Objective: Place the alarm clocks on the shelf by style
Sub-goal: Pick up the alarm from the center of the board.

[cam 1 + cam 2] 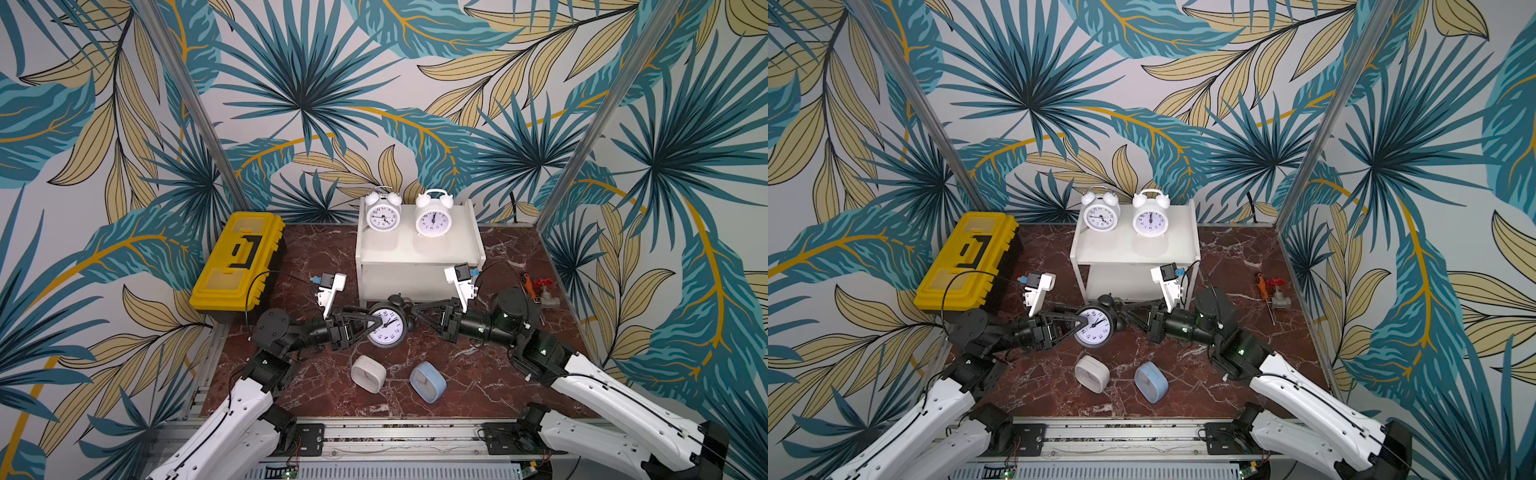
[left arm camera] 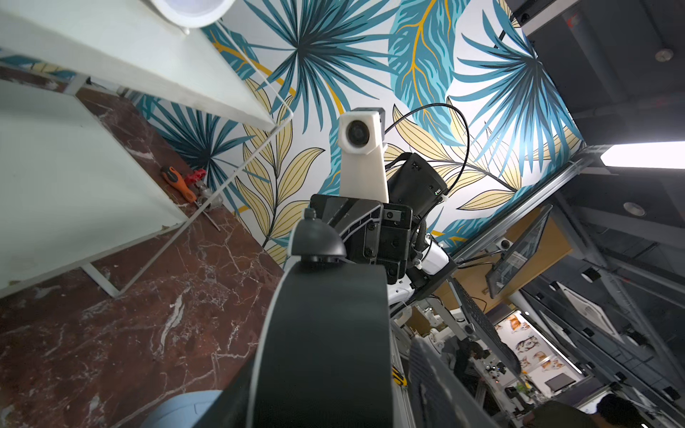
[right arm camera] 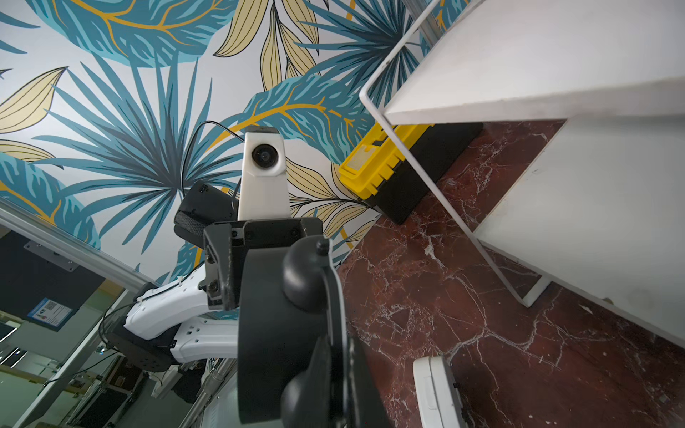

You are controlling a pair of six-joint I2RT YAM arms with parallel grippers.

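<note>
We take the dark red marble-patterned table [image 1: 478, 374] as the base surface. The white two-tier shelf with flat boards and thin legs [image 1: 415, 253] stands centred at the far edge of the table. The yellow plastic toolbox with a black handle [image 1: 237, 266] sits to the left of the shelf, apart from it, with its lid closed.

The left gripper [image 1: 374, 330] and the right gripper [image 1: 417, 311] meet just in front of the shelf. The black round twin-bell alarm clock [image 1: 390, 332] is between them, its white dial turned up toward both top views. We read the left gripper as closing on the clock body, with one finger lying across the dial. The right gripper has its jaws nearly together at the bell end. In the right wrist view they pinch the thin handle between the two bells. The clock is held clear of the table.

The left-hand white round twin-bell alarm clock [image 1: 383, 215] and the right-hand white round twin-bell alarm clock [image 1: 433, 218] stand upright on the top board, side by side and apart.

The white rounded-square alarm clock [image 1: 368, 374] and the light blue rounded-square alarm clock [image 1: 428, 381] lie tilted on the table nearer the front edge, near each other and not touching.

The orange-handled screwdriver [image 1: 528, 286] lies just beside the red-wheeled metal valve [image 1: 542, 286] at the right side of the table.
</note>
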